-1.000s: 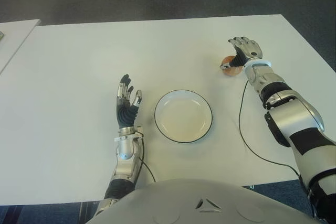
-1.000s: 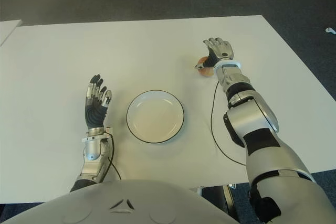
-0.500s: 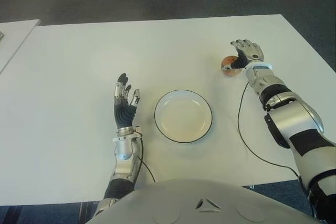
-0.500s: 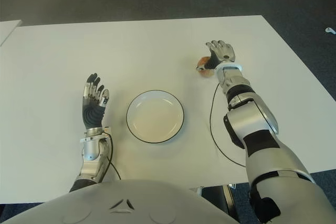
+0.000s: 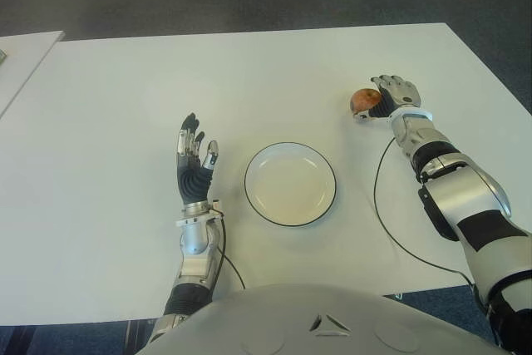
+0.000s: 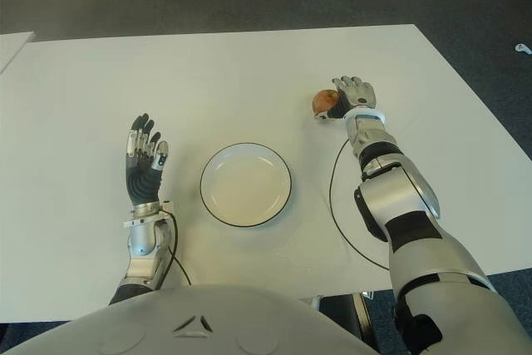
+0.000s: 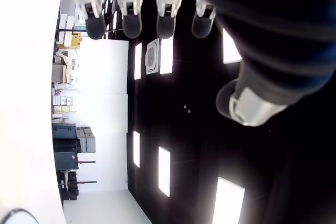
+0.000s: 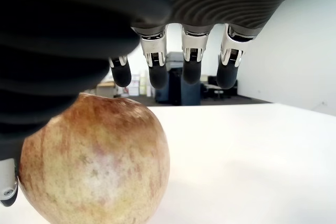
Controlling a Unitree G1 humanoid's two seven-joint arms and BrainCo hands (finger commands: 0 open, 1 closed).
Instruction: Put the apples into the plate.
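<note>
Nearest the robot, a thin black cable curves across the white table from the right forearm toward the near edge. A little farther in, the round white plate with a dark rim sits near the middle of the table and holds nothing. Just left of it, apart from its rim, the left hand stands upright with its black and silver fingers stretched out and separated, grasping nothing; the left wrist view shows only those straight fingers against a room beyond. Farther off and to the right of the plate, well apart from it, the right hand reaches over the table with the reddish-yellow round apple at its left side. In the right wrist view the apple lies against the palm on the table, while the fingertips extend beyond it without wrapping round it, so the hand is loose, not clenched. Bare table lies between the apple and the plate. At the far left a second white surface stands beside the table.
</note>
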